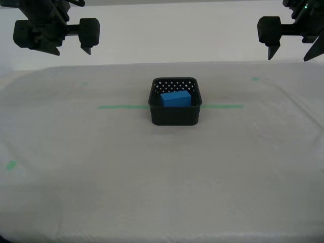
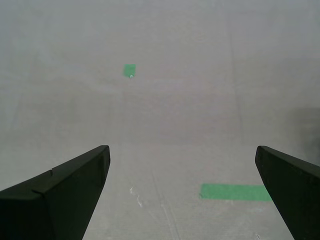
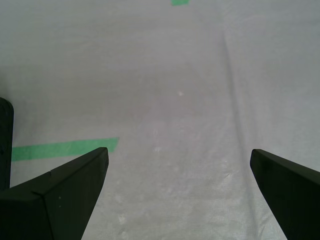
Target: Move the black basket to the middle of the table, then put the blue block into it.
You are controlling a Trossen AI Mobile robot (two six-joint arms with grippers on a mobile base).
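Observation:
The black basket (image 1: 174,116) stands mid-table on the green tape line (image 1: 116,107), and the blue block (image 1: 176,98) lies inside it. My second gripper (image 1: 70,49) hangs open high at the exterior view's left, well clear of the basket. My first gripper (image 1: 290,55) hangs open high at the exterior view's right. In the second wrist view the second gripper (image 2: 181,150) is open over bare cloth and holds nothing. In the first wrist view the first gripper (image 3: 178,151) is likewise open, with a sliver of the basket (image 3: 5,140) at the frame's edge.
The table (image 1: 152,177) is covered in pale cloth. Small green tape bits lie at the far side (image 1: 255,78), (image 1: 84,83) and near the exterior view's left edge (image 1: 10,164). The tape line's ends (image 2: 232,192) (image 3: 65,148) show in the wrist views.

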